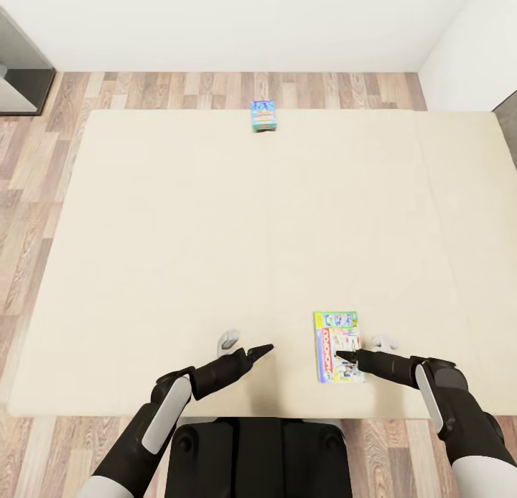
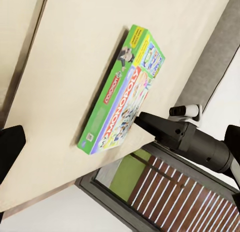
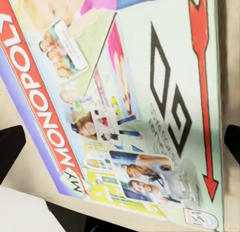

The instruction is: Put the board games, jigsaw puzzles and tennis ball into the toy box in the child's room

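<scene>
A green-white-red Monopoly board game (image 1: 336,346) lies flat on the cream bed (image 1: 179,232), near its front edge. My right gripper (image 1: 346,356) hovers open just over the box's near right part; in the right wrist view the printed lid (image 3: 125,91) is very close, with a dark fingertip (image 3: 10,152) at each side. My left gripper (image 1: 263,351) is open over bare mattress to the left of the box, holding nothing. From the left wrist I see the box (image 2: 122,96) and the right gripper (image 2: 147,121) over its long right side. A smaller blue board game (image 1: 263,115) lies at the bed's far edge.
Wooden floor (image 1: 29,218) surrounds the bed on the left and far sides. A white wall runs along the back. A dark grey piece of furniture (image 1: 21,67) stands at the far left. The grey headboard (image 1: 507,121) is at the right edge. My base (image 1: 258,455) touches the front edge.
</scene>
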Controlling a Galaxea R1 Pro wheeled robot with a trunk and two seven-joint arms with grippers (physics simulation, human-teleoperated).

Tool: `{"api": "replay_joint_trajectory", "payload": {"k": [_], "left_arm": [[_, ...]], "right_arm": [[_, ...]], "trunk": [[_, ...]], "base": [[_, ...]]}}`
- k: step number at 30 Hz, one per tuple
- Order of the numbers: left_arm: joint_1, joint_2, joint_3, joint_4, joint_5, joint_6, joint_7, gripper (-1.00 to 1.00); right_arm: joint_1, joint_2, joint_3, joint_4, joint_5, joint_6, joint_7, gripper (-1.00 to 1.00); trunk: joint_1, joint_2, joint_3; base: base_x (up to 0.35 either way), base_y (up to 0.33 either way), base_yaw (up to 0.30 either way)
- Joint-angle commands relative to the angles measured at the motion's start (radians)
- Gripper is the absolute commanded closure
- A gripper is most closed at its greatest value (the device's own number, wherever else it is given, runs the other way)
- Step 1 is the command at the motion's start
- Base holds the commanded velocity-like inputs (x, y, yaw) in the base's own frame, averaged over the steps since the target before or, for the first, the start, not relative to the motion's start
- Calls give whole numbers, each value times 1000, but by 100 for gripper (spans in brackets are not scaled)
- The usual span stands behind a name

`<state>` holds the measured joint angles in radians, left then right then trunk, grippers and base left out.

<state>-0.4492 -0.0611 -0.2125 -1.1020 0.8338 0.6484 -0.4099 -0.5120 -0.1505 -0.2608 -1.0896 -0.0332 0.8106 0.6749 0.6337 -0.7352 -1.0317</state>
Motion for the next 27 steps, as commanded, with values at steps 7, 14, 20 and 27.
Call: {"api": "replay_joint_trajectory", "payload": {"k": [7,14,20,27], "left_arm": [[0,-11,7,-17,10,9,0,-100],[0,-11,7,-17,10,9,0,-100],[0,-11,7,-17,10,9,0,-100],[0,-11,7,-17,10,9,0,-100]], "right_arm": [[-16,-18,-20,-35,3,2,3,-100],[-16,-18,-20,-55,3,2,3,-100],[-16,-18,-20,-55,3,2,3,-100],[-16,-18,-20,-55,3,2,3,-100]], "trunk": [[0,-1,-1],[0,-1,-1],[0,-1,-1],[0,-1,-1]], "base": [[0,7,0],[0,0,0],[0,0,0],[0,0,0]]}}
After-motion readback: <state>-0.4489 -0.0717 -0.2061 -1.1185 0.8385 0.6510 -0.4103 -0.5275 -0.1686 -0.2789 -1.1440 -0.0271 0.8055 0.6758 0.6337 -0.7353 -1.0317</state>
